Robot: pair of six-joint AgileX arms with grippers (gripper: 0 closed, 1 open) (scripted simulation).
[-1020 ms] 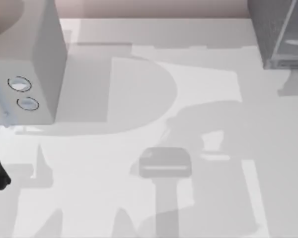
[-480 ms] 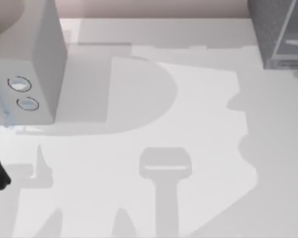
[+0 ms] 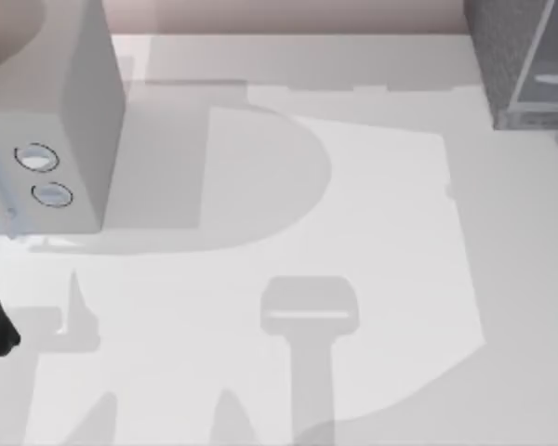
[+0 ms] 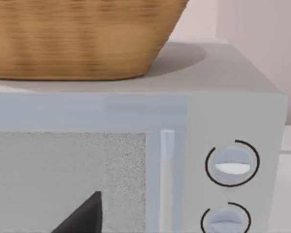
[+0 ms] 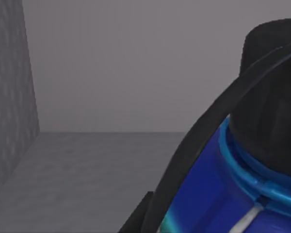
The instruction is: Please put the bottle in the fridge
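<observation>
Shadow gone; right fingers apparently gripping bottle.

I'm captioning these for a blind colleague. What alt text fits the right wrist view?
Close up, a blue bottle with a black cap shows its curved black carry loop. Behind it lie the fridge's plain grey back wall, a speckled side wall and a grey floor.

Table middle: we see bare surface, open passage.
Left edge: box with dials blocks.
Far right corner: fridge blocks.
</observation>
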